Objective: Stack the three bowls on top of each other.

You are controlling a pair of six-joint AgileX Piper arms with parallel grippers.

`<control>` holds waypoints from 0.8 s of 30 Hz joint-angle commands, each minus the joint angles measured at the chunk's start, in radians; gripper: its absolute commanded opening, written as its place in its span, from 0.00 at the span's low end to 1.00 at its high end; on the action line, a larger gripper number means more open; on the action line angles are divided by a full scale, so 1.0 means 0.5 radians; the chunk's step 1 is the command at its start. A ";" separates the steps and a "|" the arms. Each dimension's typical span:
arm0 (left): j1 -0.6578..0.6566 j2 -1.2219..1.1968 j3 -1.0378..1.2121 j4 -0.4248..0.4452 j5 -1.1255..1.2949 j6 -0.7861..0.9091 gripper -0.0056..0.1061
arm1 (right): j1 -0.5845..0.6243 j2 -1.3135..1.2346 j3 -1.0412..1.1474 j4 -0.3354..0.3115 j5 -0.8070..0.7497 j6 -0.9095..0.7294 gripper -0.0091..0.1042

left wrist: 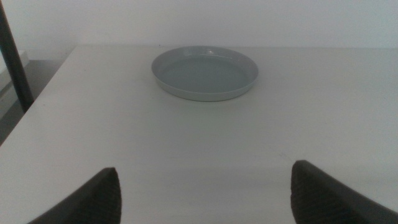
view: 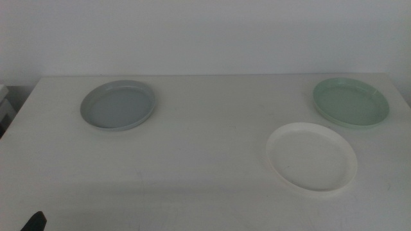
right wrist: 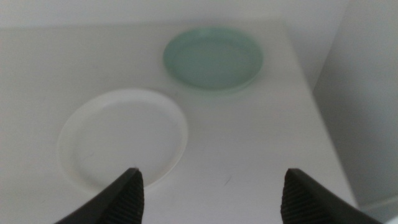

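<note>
Three bowls lie apart on the white table [view: 205,173]. The grey-blue bowl [view: 119,105] sits at the far left, the mint green bowl [view: 351,102] at the far right, and the white bowl [view: 311,156] just in front of the green one, a little to its left. In the left wrist view my left gripper [left wrist: 205,169] is open and empty, well short of the grey-blue bowl [left wrist: 205,73]. Only a dark tip of it [view: 33,222] shows in the middle view. My right gripper [right wrist: 211,173] hangs open over the table beside the white bowl [right wrist: 122,140], with the green bowl [right wrist: 213,58] beyond.
A white wall [view: 205,32] rises behind the table. A dark upright post [left wrist: 15,62] stands off the table's left side. The table's right edge [right wrist: 323,124] runs close to the green bowl.
</note>
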 commanded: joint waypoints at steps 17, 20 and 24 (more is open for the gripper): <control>0.002 -0.027 -0.009 -0.029 -0.157 -0.019 0.99 | 0.004 1.452 -0.888 0.185 0.169 0.003 0.58; 0.002 -0.027 -0.009 -0.029 -0.157 -0.019 0.99 | 0.004 1.671 -0.945 0.281 0.166 0.003 0.58; 0.002 -0.027 -0.009 -0.029 -0.157 -0.019 0.99 | 0.004 1.947 -0.966 0.347 0.144 0.001 0.58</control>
